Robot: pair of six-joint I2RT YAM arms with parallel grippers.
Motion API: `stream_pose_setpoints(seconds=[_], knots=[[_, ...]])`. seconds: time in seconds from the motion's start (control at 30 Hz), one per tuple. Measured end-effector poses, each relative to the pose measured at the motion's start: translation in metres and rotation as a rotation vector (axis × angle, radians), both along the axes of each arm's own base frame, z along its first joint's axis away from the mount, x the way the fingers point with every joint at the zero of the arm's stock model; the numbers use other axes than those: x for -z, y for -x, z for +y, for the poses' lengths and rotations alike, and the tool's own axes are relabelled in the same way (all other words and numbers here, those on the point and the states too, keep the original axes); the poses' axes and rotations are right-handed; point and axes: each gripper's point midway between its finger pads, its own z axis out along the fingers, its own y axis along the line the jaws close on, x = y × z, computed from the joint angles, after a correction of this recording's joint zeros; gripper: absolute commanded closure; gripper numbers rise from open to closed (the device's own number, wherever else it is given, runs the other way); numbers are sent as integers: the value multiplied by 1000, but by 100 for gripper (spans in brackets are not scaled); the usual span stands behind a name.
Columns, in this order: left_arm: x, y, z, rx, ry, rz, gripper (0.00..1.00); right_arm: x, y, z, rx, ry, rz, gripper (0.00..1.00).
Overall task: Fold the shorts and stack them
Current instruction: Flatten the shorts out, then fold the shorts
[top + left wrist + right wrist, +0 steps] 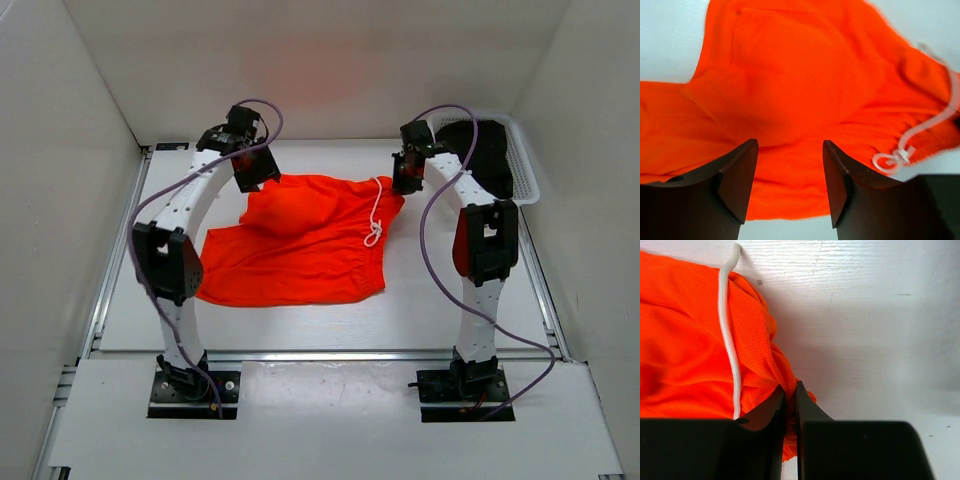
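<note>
We see the shorts [300, 250] lying on the white table [450, 320], near the middle and a little toward 12 o'clock. They are bright orange-red. Most of the cloth lies flat, but there is a puffy bump near the 11 o'clock corner. The waist end points to 3 o'clock, and the leg end points to 9 o'clock. A white cord [376, 215] with a knot lies on the waist end. The left gripper [258, 175] is over the 11 o'clock corner of the shorts, right by the bump. In its own camera its two dark fingers [735, 170] stand wide apart, and we only see orange cloth below the gap. Nothing is between them, so this gripper has hold of nothing. The right gripper [405, 178] is at the 2 o'clock corner of the shorts, at the edge of the waist. In its camera its fingers [767, 415] are almost pressed together, and a small bunch of orange cloth is pinched between the tips. So it has hold of the shorts at that corner. The cord runs just beside it, at about 10 o'clock from the tips. A white basket [525, 170] sits in the 2 o'clock corner of the table, with a dark thing [485, 150] inside that we cannot make out.
</note>
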Motion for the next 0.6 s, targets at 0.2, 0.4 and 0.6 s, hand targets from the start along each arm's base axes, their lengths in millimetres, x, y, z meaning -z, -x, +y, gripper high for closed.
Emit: stream_pose_setpoints(seconds=[0.2, 0.4, 0.6], knots=[[93, -37, 39, -88, -54, 211, 34, 6, 1, -2, -7, 15, 12, 100], [96, -110, 70, -135, -47, 109, 34, 12, 2, -1, -11, 16, 27, 100], [106, -138, 45, -76, 2, 46, 31, 22, 1, 1, -18, 11, 51, 100]])
